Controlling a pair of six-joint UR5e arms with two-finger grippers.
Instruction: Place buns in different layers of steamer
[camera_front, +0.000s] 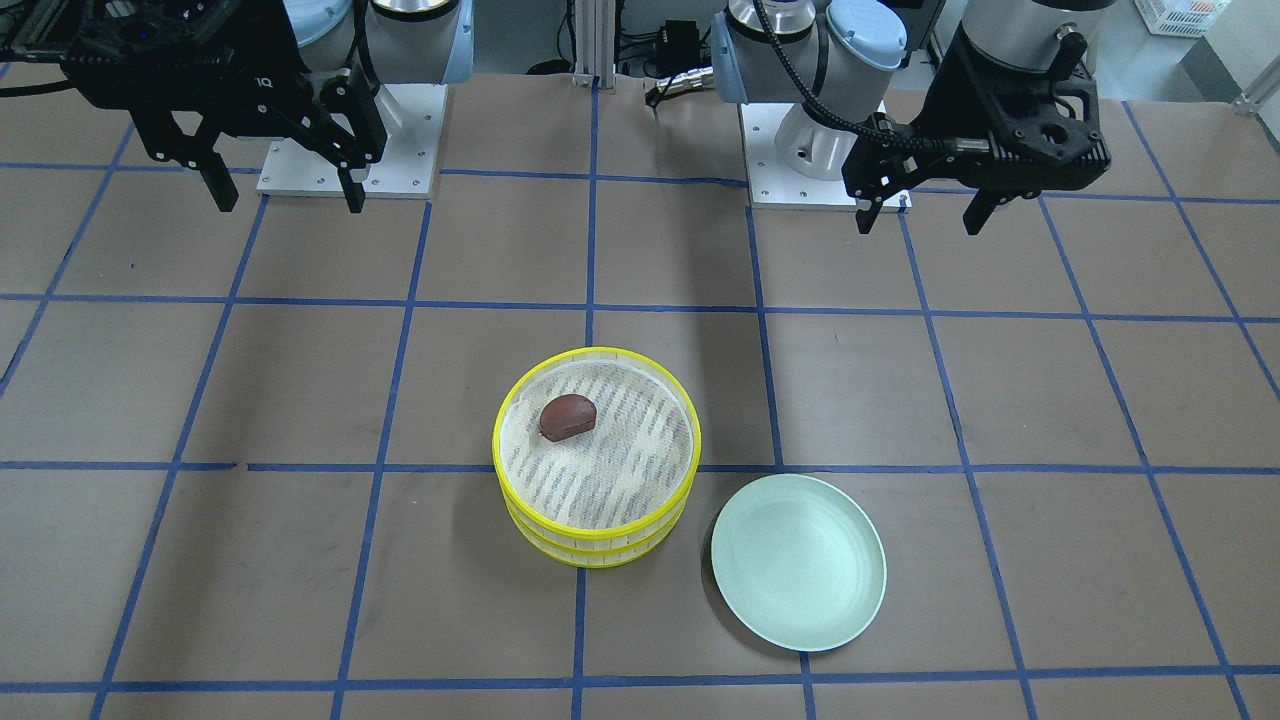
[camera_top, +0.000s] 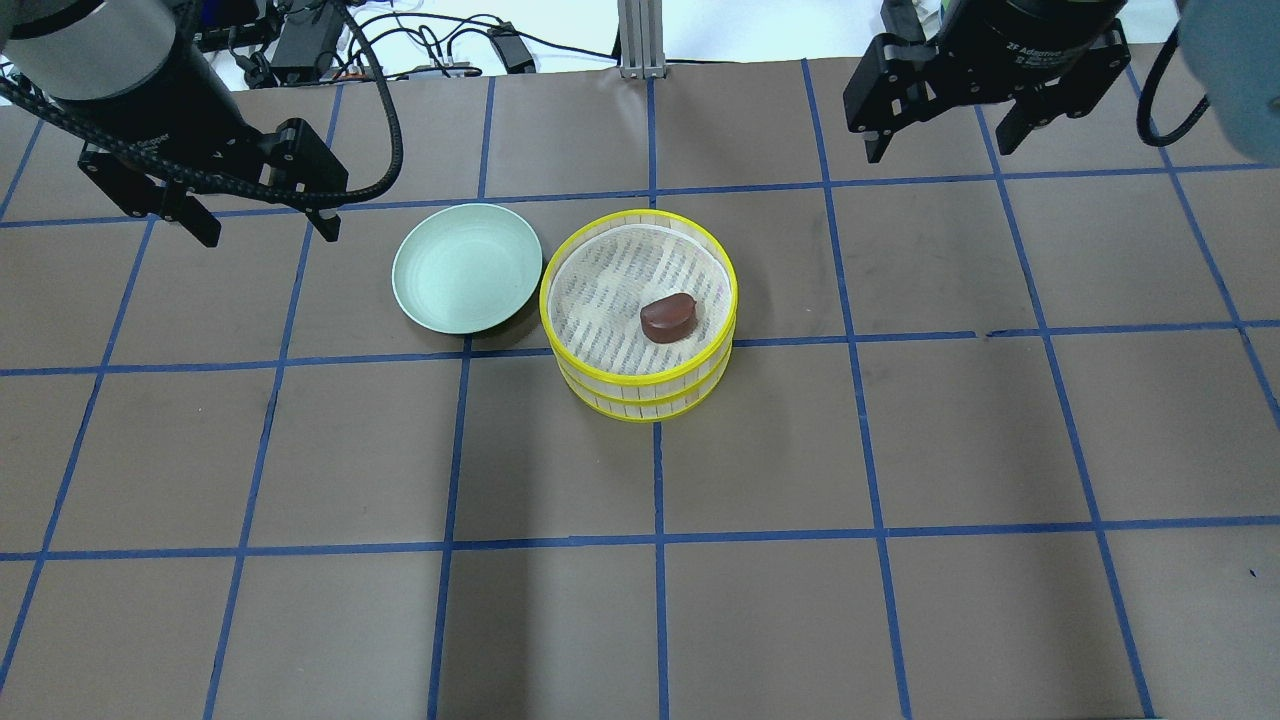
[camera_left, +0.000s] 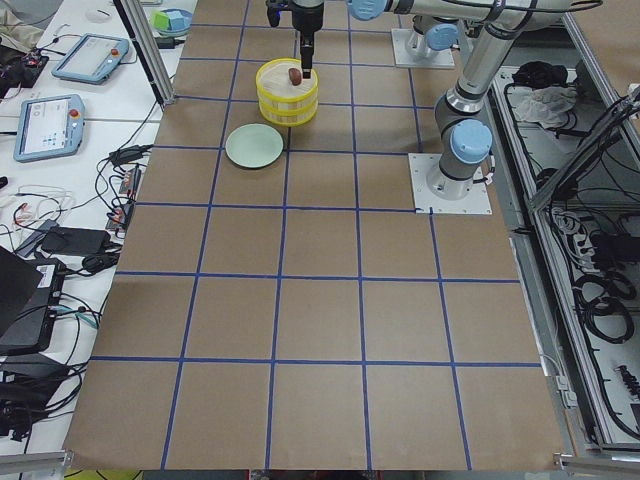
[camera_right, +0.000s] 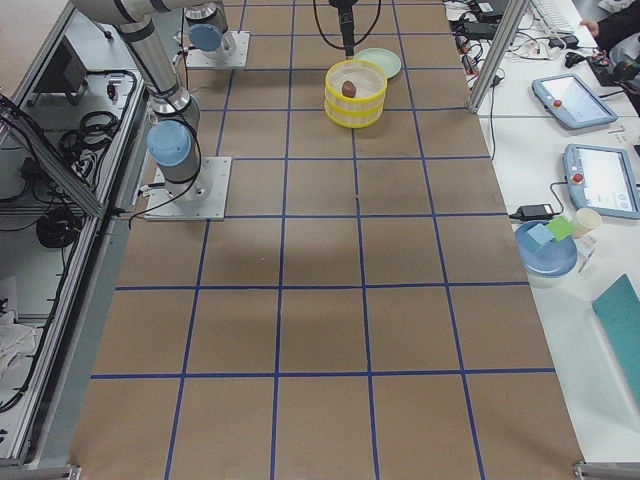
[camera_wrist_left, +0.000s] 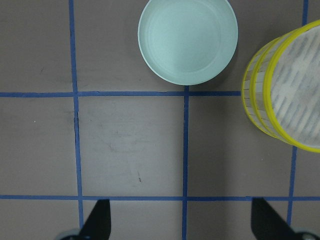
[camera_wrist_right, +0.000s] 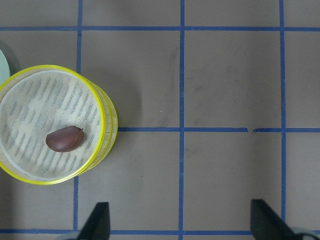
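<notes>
The steamer (camera_front: 600, 530) is a stack of yellow-rimmed trays near the table's middle; it also shows in the overhead view (camera_top: 640, 380). The dark reddish-brown bun (camera_front: 568, 416) lies on the top layer's mesh floor, also seen from overhead (camera_top: 670, 316) and in the right wrist view (camera_wrist_right: 64, 139). The cream-white bun is out of view. My left gripper (camera_top: 268, 228) is open and empty, raised beyond the plate. My right gripper (camera_top: 943, 145) is open and empty, raised well off to the steamer's far right side.
An empty pale green plate (camera_top: 467, 267) lies just left of the steamer, nearly touching it; it fills the top of the left wrist view (camera_wrist_left: 187, 40). The brown table carries a blue tape grid. The arm bases stand at the robot's edge.
</notes>
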